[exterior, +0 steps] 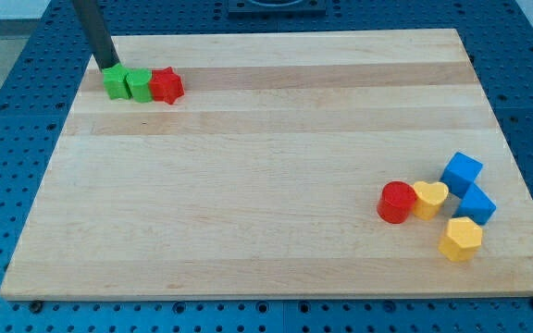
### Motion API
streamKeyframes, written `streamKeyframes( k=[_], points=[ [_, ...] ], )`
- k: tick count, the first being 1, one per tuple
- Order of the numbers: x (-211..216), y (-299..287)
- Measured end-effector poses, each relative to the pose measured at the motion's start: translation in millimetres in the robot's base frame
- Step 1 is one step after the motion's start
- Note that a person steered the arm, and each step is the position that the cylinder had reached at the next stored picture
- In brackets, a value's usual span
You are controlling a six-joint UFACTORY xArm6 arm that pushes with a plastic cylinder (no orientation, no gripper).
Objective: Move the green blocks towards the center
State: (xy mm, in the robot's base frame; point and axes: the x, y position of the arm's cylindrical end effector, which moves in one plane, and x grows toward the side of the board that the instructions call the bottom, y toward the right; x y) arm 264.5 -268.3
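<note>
Two green blocks sit side by side near the board's top left: the left green block (116,82) and the right green block (139,85), shapes hard to make out. A red star block (167,85) touches the right green block on its right. My tip (106,67) stands at the top left corner of the left green block, touching or almost touching it. The dark rod rises up and to the left out of the view.
At the lower right stand a red cylinder (397,202), a yellow heart block (429,198), a blue cube (461,172), another blue block (477,204) and a yellow hexagon block (460,240). The wooden board (266,166) lies on a blue perforated table.
</note>
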Motion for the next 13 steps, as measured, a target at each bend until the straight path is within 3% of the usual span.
streamKeyframes(
  k=[3,6,8,10,13],
  points=[
    [9.0,-3.3],
    [41.5,49.5],
    [83.4,79.9],
    [91.2,79.2],
    [157.5,73.1]
  ],
)
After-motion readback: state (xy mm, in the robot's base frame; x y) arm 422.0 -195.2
